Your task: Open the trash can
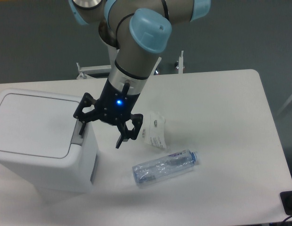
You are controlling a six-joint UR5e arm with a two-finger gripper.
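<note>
The trash can (37, 141) is a large white boxy bin at the left of the table, its flat lid (35, 123) lying shut. A grey push-button (83, 128) sits at its right rim. My gripper (101, 134) hangs just right of the bin with its black fingers spread open and empty. The left finger (82, 117) is over the button, apparently touching it. The right finger (125, 136) hangs over the table.
A crumpled white packet (155, 132) lies just right of the gripper. A clear plastic bottle with a blue cap (165, 167) lies on its side in front of it. A metal bracket (89, 70) stands at the table's far edge.
</note>
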